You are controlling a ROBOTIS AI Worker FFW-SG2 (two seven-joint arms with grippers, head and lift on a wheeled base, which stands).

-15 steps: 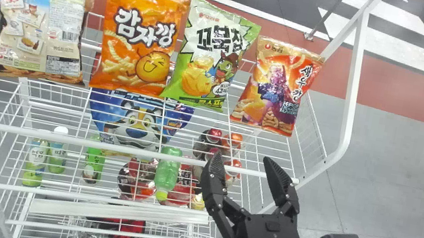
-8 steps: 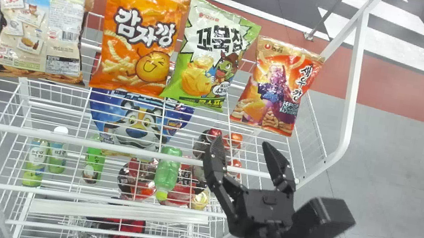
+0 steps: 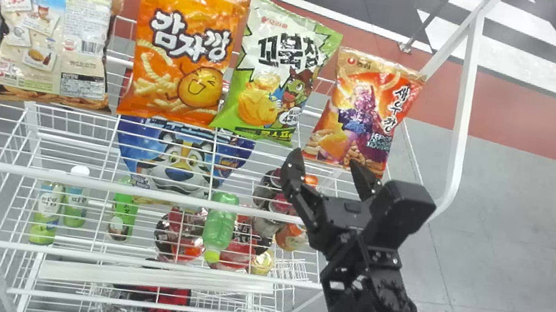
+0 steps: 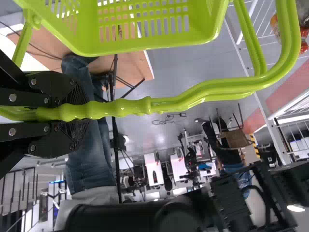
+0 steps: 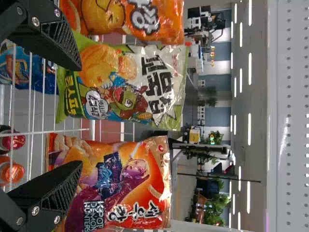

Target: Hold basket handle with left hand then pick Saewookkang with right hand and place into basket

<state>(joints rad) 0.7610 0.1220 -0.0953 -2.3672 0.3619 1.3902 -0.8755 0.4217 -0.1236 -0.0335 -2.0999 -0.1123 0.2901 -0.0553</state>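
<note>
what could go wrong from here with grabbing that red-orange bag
The right gripper's spread fingers straddle the edge of the green-and-white bag beside the red-orange bag, so they might snag or topple that neighbour.

The left gripper grips the basket by its handle, so it may swing or tip when the bag goes in.

You face a rack (image 3: 134, 191) of smooth, white-coated wire that looks like metal. On it, your red Saewookkang bag (image 3: 356, 115) is glossy, creased plastic film; so is the orange snack bag (image 3: 182, 48). Within the rack, you see a translucent green plastic bottle (image 3: 220, 223). Near its front, your green basket (image 4: 159, 47) is shiny moulded plastic, its basket handle (image 4: 188, 102) smooth. At the rack's right, your right gripper (image 3: 325, 158) looks mostly matt, with rough, ribbed pads (image 5: 58, 36).
</note>
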